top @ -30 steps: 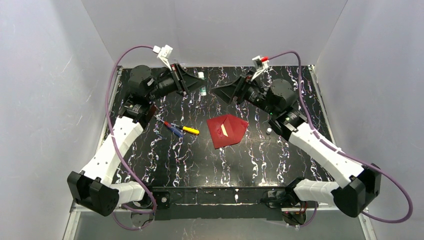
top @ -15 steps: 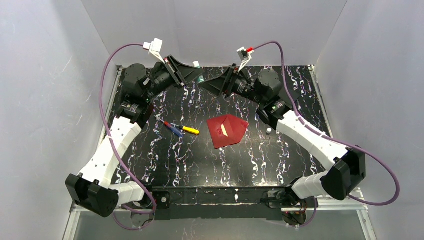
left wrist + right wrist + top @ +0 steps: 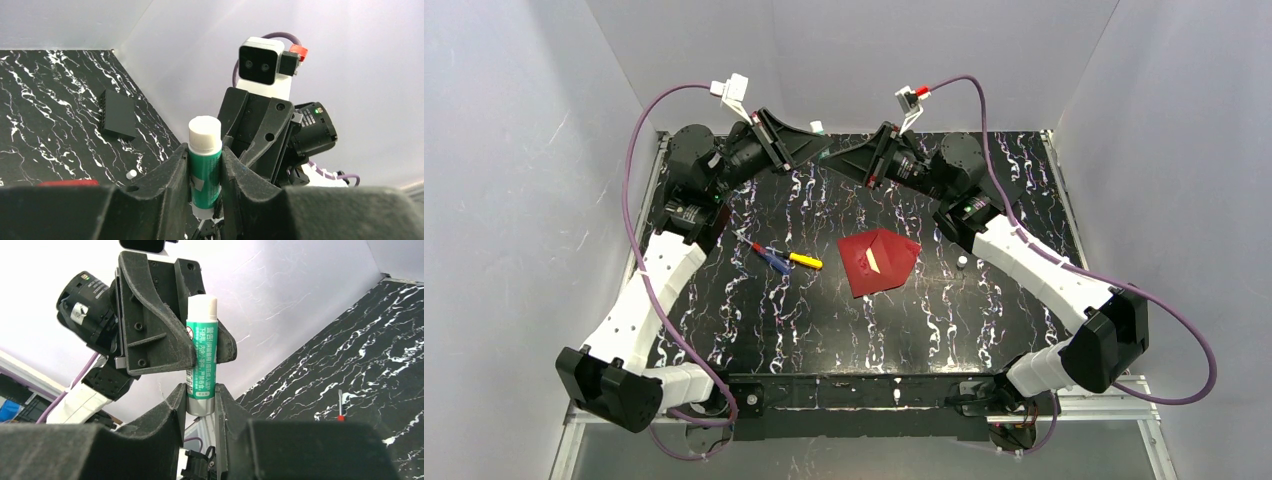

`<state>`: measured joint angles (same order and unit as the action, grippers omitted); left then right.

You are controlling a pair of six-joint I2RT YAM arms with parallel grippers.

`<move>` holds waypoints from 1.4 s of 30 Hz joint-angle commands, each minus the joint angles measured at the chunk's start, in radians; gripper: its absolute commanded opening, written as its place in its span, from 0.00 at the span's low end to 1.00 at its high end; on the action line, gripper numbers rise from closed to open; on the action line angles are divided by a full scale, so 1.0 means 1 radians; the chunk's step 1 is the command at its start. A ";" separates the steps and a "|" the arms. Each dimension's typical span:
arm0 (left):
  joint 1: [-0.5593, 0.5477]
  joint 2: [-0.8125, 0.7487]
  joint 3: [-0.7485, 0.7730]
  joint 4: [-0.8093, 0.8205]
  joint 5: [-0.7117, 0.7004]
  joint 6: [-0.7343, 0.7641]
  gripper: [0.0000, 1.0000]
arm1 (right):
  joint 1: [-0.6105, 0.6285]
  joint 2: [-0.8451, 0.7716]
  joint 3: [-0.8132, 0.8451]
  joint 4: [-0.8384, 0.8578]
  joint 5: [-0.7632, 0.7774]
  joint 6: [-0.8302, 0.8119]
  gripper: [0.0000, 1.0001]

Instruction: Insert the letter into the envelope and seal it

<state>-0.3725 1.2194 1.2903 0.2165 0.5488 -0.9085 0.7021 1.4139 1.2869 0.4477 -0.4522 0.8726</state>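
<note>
Mid-air at back: left gripper [image 3: 205,152] pinching green-and-white plastic glue stick [image 3: 204,172]; right gripper [image 3: 200,392] pinching its other end, probably for twisting the glue out. Dark red paper envelope [image 3: 879,262] lying mid-worktop [image 3: 984,320], waiting for sealing.

The right arm [image 3: 1024,260] swings left and lifts, bringing the right gripper [image 3: 200,392] up against the left gripper [image 3: 205,152] (a second ago they were well apart). Its jaws, wide before, close in on the lower end of the glue stick [image 3: 201,347] and seem to touch it, though contact is hard to judge. The left gripper also rises slightly, shifting towards the far edge.
</note>
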 commanded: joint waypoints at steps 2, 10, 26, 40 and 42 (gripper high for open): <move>0.050 0.049 0.119 0.044 0.259 0.043 0.00 | 0.004 -0.023 0.006 0.148 -0.145 0.032 0.01; 0.059 0.076 0.162 0.200 0.642 0.069 0.00 | 0.002 0.020 -0.006 0.497 -0.405 0.252 0.01; 0.060 -0.009 -0.090 0.333 0.039 -0.052 0.00 | 0.032 -0.101 -0.020 -0.154 0.177 -0.243 0.84; 0.059 -0.059 -0.148 0.210 -0.088 -0.109 0.00 | 0.134 0.008 0.104 -0.301 0.399 -0.330 0.57; 0.060 -0.066 -0.157 0.206 -0.088 -0.108 0.00 | 0.134 0.010 0.084 -0.217 0.348 -0.324 0.60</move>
<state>-0.3153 1.1912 1.1362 0.4332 0.4828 -1.0122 0.8341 1.4315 1.3205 0.1223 -0.1032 0.5694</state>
